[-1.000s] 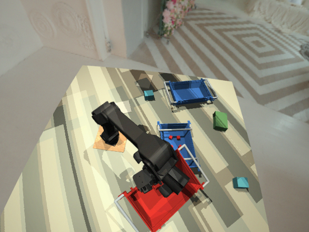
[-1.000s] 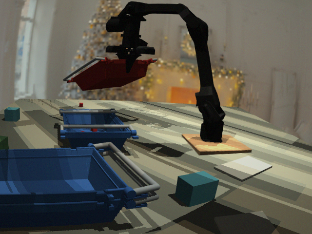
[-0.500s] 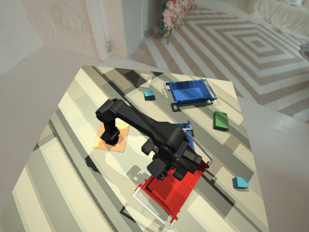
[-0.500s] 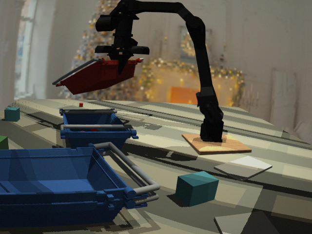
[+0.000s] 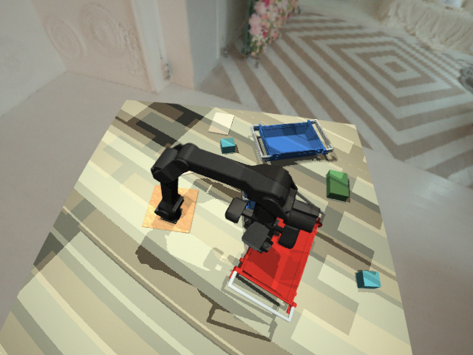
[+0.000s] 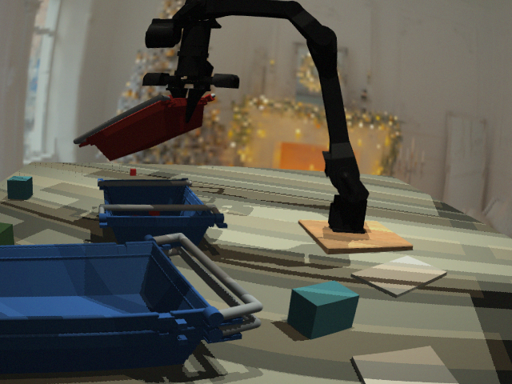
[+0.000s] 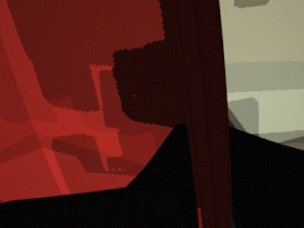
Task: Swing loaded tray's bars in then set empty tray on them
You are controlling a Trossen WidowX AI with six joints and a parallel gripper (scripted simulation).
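My gripper (image 5: 281, 228) (image 6: 190, 103) (image 7: 193, 132) is shut on one long wall of the empty red tray (image 5: 275, 267) (image 6: 140, 124) (image 7: 64, 57). It holds the tray high in the air, tilted, with the far end hanging lower. Its white wire bar (image 5: 259, 302) sticks out over the low end. The loaded blue tray (image 6: 157, 229) stands on the table below; both its grey bars (image 6: 144, 182) (image 6: 157, 207) lie across its top. A small red block (image 6: 154, 214) shows inside. In the top view the arm and red tray hide nearly all of it.
A second blue tray (image 5: 290, 139) (image 6: 82, 298) with bars out stands nearby. A green block (image 5: 337, 185), two teal cubes (image 5: 228, 145) (image 6: 322, 307) (image 5: 368, 279) (image 6: 19, 186) and a pale tile (image 5: 221, 123) (image 6: 398, 274) lie around. The arm stands on a wooden plate (image 5: 187, 214) (image 6: 384, 242).
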